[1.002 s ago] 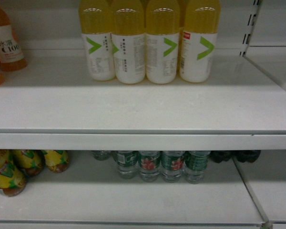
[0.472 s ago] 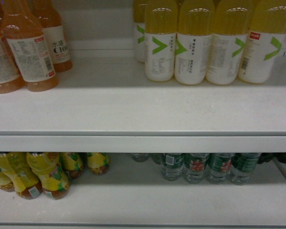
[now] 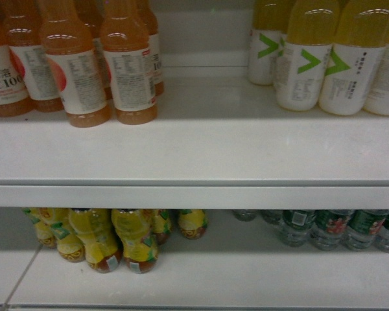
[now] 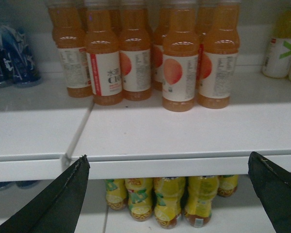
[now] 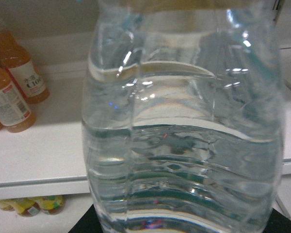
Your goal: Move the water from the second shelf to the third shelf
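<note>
One water bottle (image 5: 184, 131) seemingly fills right claw.

Water bottle (image 5: 184, 126) top, base cropped

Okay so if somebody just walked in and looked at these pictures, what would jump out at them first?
Probably the clear water bottle that fills nearly the whole right wrist view, so close that the shelf behind shows through it. Next, the orange drink bottles crowd the upper shelf at the left of the head view, with yellow bottles on the shelf below them. The left gripper hangs open in front of that shelf edge.
</note>
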Robot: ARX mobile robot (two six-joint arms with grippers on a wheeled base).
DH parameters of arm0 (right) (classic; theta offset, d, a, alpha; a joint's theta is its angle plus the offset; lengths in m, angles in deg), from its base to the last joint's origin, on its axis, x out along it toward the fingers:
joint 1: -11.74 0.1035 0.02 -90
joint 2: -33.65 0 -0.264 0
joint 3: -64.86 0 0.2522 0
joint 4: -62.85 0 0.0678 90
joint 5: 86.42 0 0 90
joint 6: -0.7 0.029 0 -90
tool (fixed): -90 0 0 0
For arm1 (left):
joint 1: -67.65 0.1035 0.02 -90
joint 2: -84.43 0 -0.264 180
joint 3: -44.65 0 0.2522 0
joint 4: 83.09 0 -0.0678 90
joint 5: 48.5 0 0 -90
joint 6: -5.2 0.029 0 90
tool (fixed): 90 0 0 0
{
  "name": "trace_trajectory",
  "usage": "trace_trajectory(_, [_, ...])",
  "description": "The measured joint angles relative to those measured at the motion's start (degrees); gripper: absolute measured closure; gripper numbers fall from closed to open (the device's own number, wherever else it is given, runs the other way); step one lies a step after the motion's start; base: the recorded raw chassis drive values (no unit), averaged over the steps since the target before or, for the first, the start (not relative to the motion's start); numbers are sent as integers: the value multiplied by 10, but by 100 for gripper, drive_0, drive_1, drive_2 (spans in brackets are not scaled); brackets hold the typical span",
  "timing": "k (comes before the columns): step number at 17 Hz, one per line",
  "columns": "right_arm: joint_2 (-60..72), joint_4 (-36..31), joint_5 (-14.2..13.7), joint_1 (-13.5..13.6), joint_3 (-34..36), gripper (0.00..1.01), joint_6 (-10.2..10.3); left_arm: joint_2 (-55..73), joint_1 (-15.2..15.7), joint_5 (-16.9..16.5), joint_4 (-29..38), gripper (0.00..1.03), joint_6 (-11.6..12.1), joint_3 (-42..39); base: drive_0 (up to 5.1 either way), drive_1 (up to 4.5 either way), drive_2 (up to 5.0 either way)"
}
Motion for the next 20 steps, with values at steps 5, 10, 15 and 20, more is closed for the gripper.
trace_trajectory(5, [0,1,0,0,0,60,0,0,0,0,0,5,0,0,0,0,0])
trace_trajectory(10, [0,0,0,1,0,60,0,0,0,0,1,5,0,0,0,0,0])
trace_trajectory(15, [-1,0,0,0,0,60,0,0,0,0,0,5,0,0,0,0,0])
trace_trajectory(20, [0,0,0,0,0,60,0,0,0,0,1,5,0,0,0,0,0])
